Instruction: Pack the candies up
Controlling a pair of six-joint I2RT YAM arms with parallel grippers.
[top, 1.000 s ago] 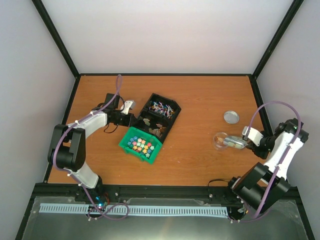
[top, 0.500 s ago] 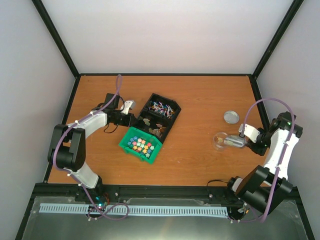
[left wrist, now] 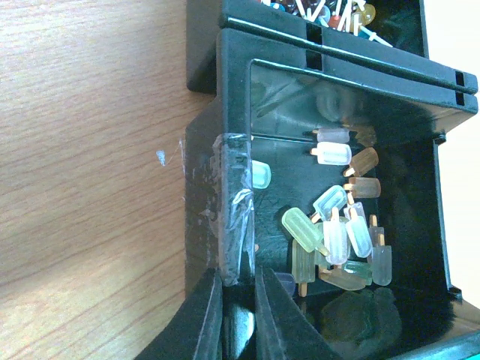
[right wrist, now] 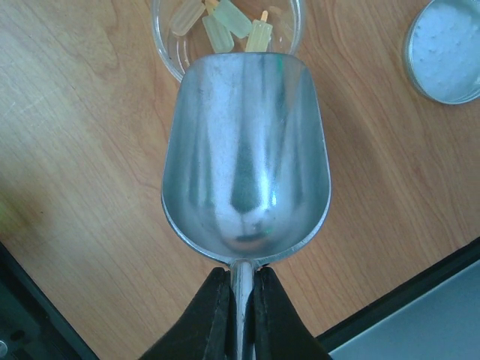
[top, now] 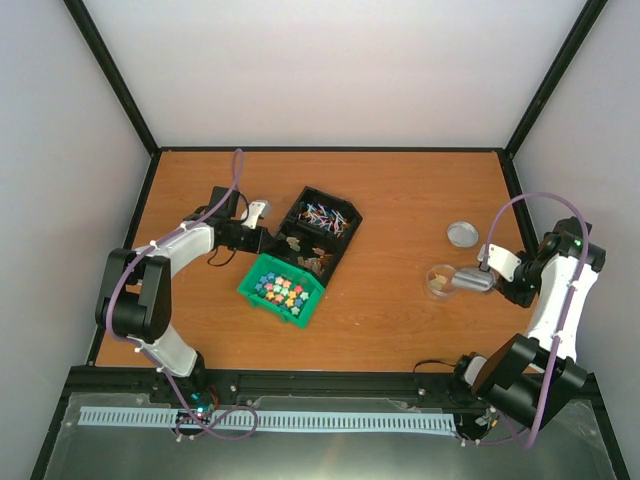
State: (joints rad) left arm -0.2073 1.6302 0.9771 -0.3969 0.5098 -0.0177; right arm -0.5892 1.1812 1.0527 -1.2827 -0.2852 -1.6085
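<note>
Over on the right, the right gripper (right wrist: 240, 279) is clamped tight on the thin handle of the metal scoop (right wrist: 246, 157), fingers pinched together with only the handle between them. The scoop's bowl is bare, just shiny metal, and its front lip lies over the near rim of the clear cup (right wrist: 166, 54); whether the two touch cannot be told. Inside the cup lie a few candies (right wrist: 225, 21), pale yellow and green, shaped like little ice lollies on sticks. Just beyond the cup, apart from it, a round clear-rimmed dish, whitish inside, lies flat on the wooden table (top: 400, 190).

Now to the left side. The left gripper (left wrist: 238, 283) is closed narrow on the side wall of the black box (left wrist: 225, 90), one finger outside and one inside, right by a patch of clear tape on that wall. More candies (left wrist: 339, 225) lie heaped in this compartment, pale green, white and amber lollies, most of them piled toward one corner. The compartment behind it holds thin mixed sweets (top: 322, 212) in red, blue and white.

From above, a green bin (top: 268, 306) sits against the near side of the black box, filled with bright little pieces. Cup and scoop (top: 470, 283) are well apart from both boxes, on the right of the table.
</note>
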